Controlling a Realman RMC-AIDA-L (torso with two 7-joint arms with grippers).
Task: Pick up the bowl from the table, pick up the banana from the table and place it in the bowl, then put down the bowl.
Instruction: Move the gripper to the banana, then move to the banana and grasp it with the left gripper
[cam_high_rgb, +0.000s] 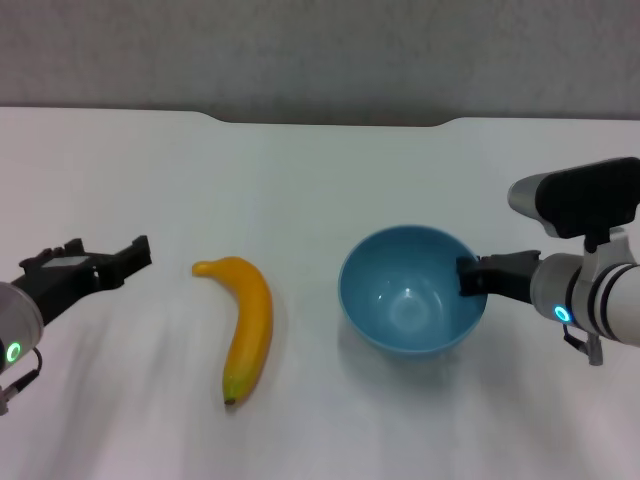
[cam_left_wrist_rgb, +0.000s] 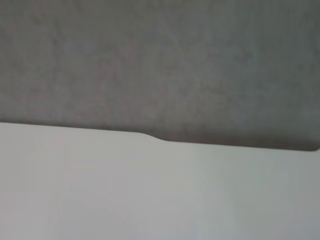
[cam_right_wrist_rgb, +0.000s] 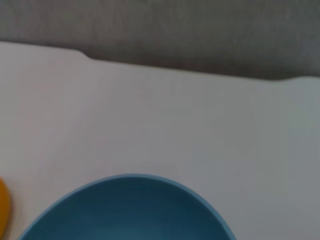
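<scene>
The light-blue bowl (cam_high_rgb: 410, 290) stands right of centre on the white table (cam_high_rgb: 320, 170). My right gripper (cam_high_rgb: 472, 276) is at the bowl's right rim, with a dark finger over the rim edge, shut on it. The bowl's far rim fills the bottom of the right wrist view (cam_right_wrist_rgb: 130, 210). The yellow-orange banana (cam_high_rgb: 248, 325) lies left of the bowl, its greenish tip toward me. A sliver of it shows in the right wrist view (cam_right_wrist_rgb: 2, 205). My left gripper (cam_high_rgb: 110, 258) is open and empty, left of the banana and apart from it.
The table's far edge has a shallow notch (cam_high_rgb: 330, 120), also seen in the left wrist view (cam_left_wrist_rgb: 160, 139) and the right wrist view (cam_right_wrist_rgb: 90, 56). A grey wall lies beyond it.
</scene>
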